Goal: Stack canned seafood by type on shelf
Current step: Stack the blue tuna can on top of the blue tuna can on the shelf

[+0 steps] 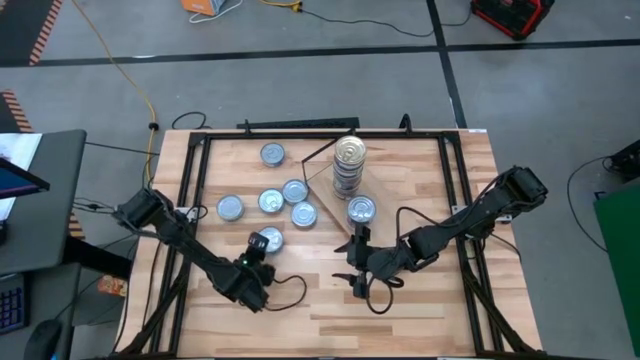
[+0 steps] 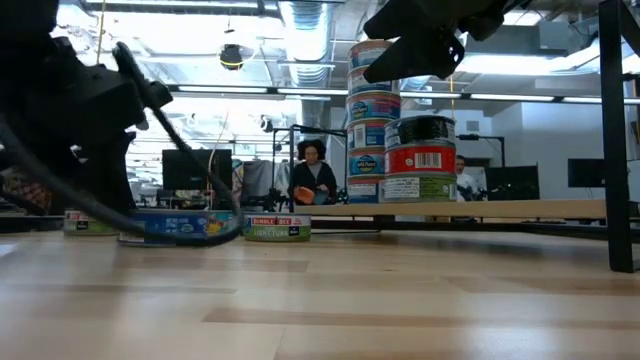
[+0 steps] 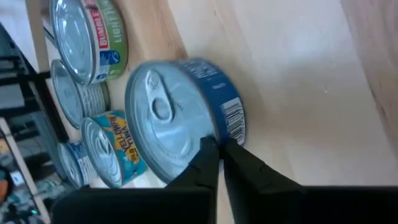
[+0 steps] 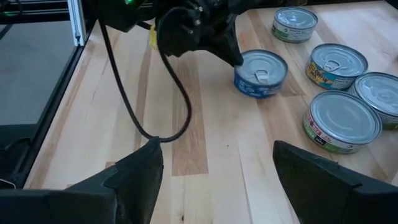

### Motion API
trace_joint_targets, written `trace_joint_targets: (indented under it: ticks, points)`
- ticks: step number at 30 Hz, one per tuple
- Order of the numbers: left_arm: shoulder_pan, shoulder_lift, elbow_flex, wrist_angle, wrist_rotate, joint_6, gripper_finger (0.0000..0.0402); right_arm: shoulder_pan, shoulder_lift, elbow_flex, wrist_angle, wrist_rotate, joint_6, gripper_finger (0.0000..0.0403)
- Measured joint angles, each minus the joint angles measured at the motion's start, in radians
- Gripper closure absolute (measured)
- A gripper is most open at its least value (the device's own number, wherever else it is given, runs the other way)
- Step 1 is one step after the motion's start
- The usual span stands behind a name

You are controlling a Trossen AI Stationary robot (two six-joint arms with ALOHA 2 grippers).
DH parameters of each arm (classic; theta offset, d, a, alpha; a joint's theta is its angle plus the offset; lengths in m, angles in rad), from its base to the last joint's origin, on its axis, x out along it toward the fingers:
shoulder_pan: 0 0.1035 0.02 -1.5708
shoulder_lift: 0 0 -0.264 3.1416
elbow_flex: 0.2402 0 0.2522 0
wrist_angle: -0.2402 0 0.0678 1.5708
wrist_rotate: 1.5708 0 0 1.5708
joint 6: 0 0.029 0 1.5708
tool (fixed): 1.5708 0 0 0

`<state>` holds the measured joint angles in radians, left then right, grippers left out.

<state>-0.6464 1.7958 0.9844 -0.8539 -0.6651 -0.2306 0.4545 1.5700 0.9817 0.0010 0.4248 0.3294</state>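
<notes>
A blue-labelled tin [image 1: 266,241] [image 3: 180,118] [image 4: 260,73] stands flat on the tabletop, left of the middle. My left gripper [image 1: 260,252] [image 3: 219,146] [image 4: 234,56] is shut, its tips at this tin's rim. The shelf [image 1: 322,185] [image 2: 500,208] lies mid-table. It carries a tall stack of tins [image 1: 350,160] [image 2: 372,110] and a shorter stack [image 1: 361,209] [image 2: 420,160]. My right gripper [image 1: 357,263] [image 4: 214,186] hovers open, near the shelf's front side, with nothing between its fingers. My left gripper sets its shut fingertips [image 3: 210,149] against the blue tin's top rim [image 3: 214,132], on the side toward the table's near edge. The fingers slant down from the near left. The tin stands flat on the table, lid up.
Several loose tins [image 1: 294,190] [image 4: 341,119] lie on the table just beyond the blue one, toward the far edge, and another [image 1: 272,154] farther back. A black cable [image 4: 180,106] trails from the left arm across the wood. A dark frame [image 1: 195,190] borders the table.
</notes>
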Motion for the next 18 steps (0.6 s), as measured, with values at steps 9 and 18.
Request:
trace_joint_targets:
  ticks: [9,18]
  points:
    - [-0.014,0.0,0.0,-0.005,0.017,-0.085,0.0401,-0.006,0.0,0.0,0.0,0.0,0.003,0.0076]
    - [-0.026,0.007,-0.003,-0.017,0.116,-0.154,0.04,-0.006,0.0,0.0,0.012,0.0,0.002,0.0076]
